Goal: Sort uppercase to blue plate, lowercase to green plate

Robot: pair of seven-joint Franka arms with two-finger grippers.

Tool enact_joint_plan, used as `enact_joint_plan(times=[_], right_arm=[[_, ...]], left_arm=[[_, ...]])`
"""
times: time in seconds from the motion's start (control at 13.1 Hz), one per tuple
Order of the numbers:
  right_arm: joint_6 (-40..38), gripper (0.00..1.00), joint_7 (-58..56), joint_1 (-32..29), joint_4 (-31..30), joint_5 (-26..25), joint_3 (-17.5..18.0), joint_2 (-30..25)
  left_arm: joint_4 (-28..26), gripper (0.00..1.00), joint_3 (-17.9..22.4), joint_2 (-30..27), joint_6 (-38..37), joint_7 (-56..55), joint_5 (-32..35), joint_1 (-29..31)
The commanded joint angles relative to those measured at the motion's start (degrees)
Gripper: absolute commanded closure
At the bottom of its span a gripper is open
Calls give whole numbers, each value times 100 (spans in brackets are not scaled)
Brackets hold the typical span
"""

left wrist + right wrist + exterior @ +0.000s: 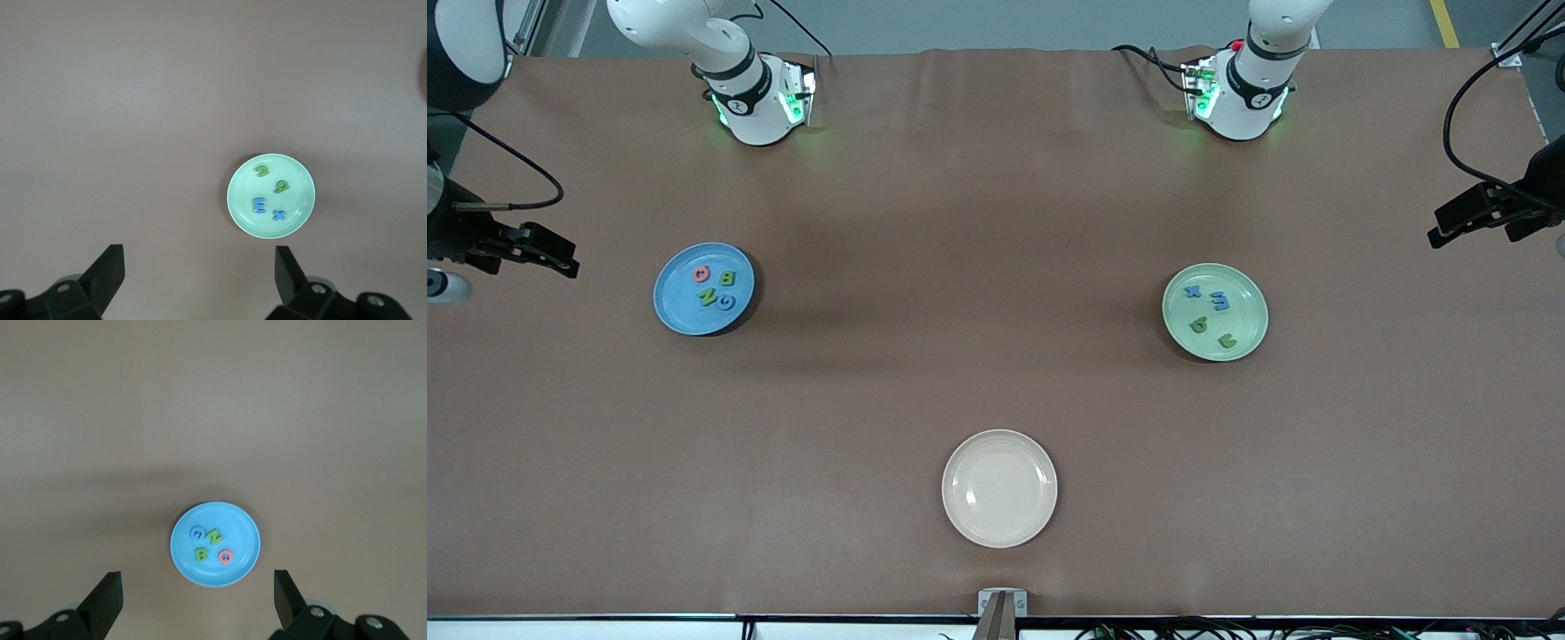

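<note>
Three plates on the desk [996, 222].
Blue plate [678, 311], toward the right arm's end: four capitals, pink Q [702, 274], green B [727, 278], green N [708, 298], blue G [727, 303].
Green plate [1249, 333], toward the left arm's end: four lowercase, blue x [1192, 291], blue m [1219, 302], two green pieces [1198, 325].
Cream plate [1000, 488], nearest the front camera: seen only in the front view.
Left gripper [199, 267] and right gripper [198, 590]: raised at the desk's ends, fingers spread, holding nothing.

Robotics lab: two arm bases [760, 102] bolted to brown-covered table [996, 222], cables.
</note>
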Motion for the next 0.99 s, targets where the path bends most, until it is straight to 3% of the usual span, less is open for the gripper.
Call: enact_joint_plan(times=[0.0,0.08,0.3,0.38,0.61,0.69,0.76,0.84,0.91], right_arm=[[-218,0,-56,-55,100,188,-6,62],[-288,0,-65,-55,73,188,-6,-8],[-570,0,-117,-98,20,215,-15,-61],[-500,0,-117,-125,38,223,-6,-70],[-500,0,-118,-238,56,223,55,-70],[-500,0,-126,-762,64,232,612,-70],[-526,0,-118,-1646,64,224,1636,-131],[-491,0,-74,-2290,38,197,2342,-202],[-491,0,-65,-2757,38,197,2828,-211]], left_arm=[[-22,1,1175,-48,-47,147,-138,-1130],[-31,1,1851,-48,-47,147,-138,-1815],[-48,1,3348,-48,-47,129,-121,-3364],[-57,1,3665,-48,-47,129,-121,-3682],[-57,1,3975,-57,-47,120,-94,-4027],[-57,1,4116,-65,-56,94,-94,-4167],[-57,1,4195,-65,-56,85,-94,-4247],[-48,1,4205,-65,-56,85,-86,-4256],[-57,1,4205,-65,-56,85,-85,-4265]])
